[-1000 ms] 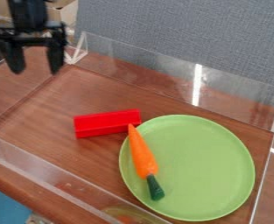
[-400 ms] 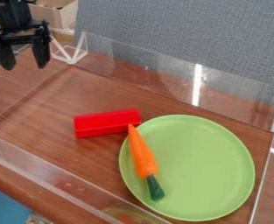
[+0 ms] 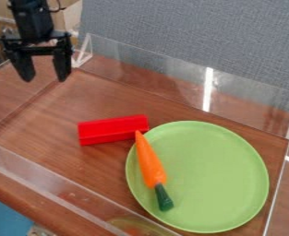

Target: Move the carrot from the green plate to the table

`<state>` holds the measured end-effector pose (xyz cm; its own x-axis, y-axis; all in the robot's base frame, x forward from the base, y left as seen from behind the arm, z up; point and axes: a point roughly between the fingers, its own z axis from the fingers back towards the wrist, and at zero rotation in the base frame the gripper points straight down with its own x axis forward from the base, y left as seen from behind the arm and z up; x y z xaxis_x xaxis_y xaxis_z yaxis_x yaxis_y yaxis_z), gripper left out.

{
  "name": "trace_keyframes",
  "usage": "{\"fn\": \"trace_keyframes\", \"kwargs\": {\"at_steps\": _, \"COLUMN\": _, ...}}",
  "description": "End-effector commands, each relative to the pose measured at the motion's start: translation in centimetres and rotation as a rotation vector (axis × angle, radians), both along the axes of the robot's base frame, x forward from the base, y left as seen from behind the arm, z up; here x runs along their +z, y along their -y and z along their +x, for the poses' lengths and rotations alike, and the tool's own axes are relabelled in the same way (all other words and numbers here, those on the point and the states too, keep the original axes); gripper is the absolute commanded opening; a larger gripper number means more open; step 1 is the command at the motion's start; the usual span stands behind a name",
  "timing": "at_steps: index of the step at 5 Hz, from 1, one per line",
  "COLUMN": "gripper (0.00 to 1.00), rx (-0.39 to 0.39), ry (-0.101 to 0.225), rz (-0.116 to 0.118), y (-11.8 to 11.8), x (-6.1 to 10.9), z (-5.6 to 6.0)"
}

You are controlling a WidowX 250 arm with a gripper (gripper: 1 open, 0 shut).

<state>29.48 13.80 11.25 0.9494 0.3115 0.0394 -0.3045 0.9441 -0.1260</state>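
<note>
The orange carrot (image 3: 151, 170) lies on the left part of the green plate (image 3: 221, 175), its dark green stem end pointing toward the front edge. The plate rests on the wood-grain table (image 3: 60, 106) at the front right. My gripper (image 3: 43, 66) hangs at the upper left, well away from the plate, pointing down. Its two dark fingers stand apart, open, with nothing between them.
A red rectangular block (image 3: 112, 130) lies just left of the plate, close to the carrot's tip. Low clear acrylic walls (image 3: 172, 69) border the table at the back, left and front. A grey panel stands behind the back wall.
The gripper drifted left and up toward the frame's corner, then came back right and down. The carrot, plate and block have not moved.
</note>
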Motion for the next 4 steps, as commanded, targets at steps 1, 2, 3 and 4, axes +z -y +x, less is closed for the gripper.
{"fn": "trace_keyframes", "kwargs": {"at_steps": 1, "gripper": 1.0, "rx": 0.037, "ry": 0.066, "rz": 0.051, "y": 0.8, "x": 2.1, "z": 0.1}}
{"fn": "trace_keyframes", "kwargs": {"at_steps": 2, "gripper": 1.0, "rx": 0.119, "ry": 0.068, "rz": 0.061, "y": 0.1, "x": 2.2, "z": 0.3}}
{"fn": "trace_keyframes", "kwargs": {"at_steps": 3, "gripper": 1.0, "rx": 0.207, "ry": 0.067, "rz": 0.072, "y": -0.8, "x": 2.1, "z": 0.4}}
{"fn": "trace_keyframes", "kwargs": {"at_steps": 4, "gripper": 1.0, "rx": 0.288, "ry": 0.065, "rz": 0.081, "y": -1.6, "x": 2.0, "z": 0.4}}
